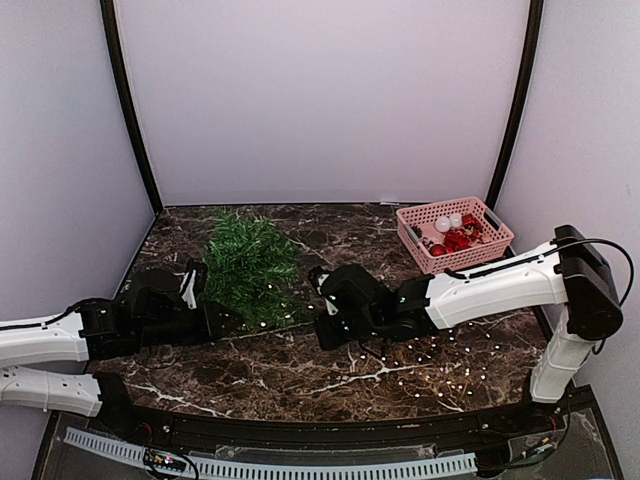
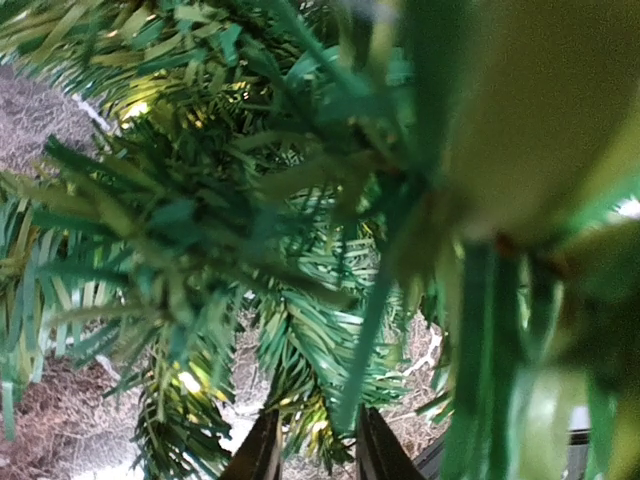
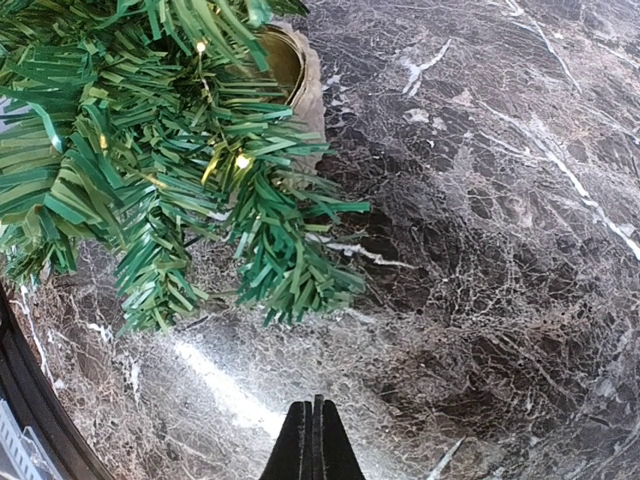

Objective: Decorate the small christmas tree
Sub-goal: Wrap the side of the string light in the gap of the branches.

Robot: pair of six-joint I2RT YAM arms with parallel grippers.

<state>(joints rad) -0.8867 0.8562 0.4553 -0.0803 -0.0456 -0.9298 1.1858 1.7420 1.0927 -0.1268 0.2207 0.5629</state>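
The small christmas tree [image 1: 250, 262], bushy and dark green with tiny lit lights, stands at the table's middle left. My left gripper [image 1: 216, 318] reaches into its lower left side. In the left wrist view its fingers [image 2: 262, 455] stand narrowly apart with a needle branch [image 2: 345, 400] between them. My right gripper [image 1: 318, 298] sits just right of the tree, low over the marble. In the right wrist view it [image 3: 318, 440] is shut and holds nothing, and the tree [image 3: 120, 150] with its burlap-wrapped base [image 3: 300, 75] lies ahead to the upper left.
A pink plastic basket [image 1: 490, 240] with red and white ornaments [image 1: 455, 235] stands at the back right, behind the right arm. A scatter of tiny white light points [image 1: 430, 365] lies on the dark marble table [image 1: 300, 375] under the right arm. Walls close the back and sides.
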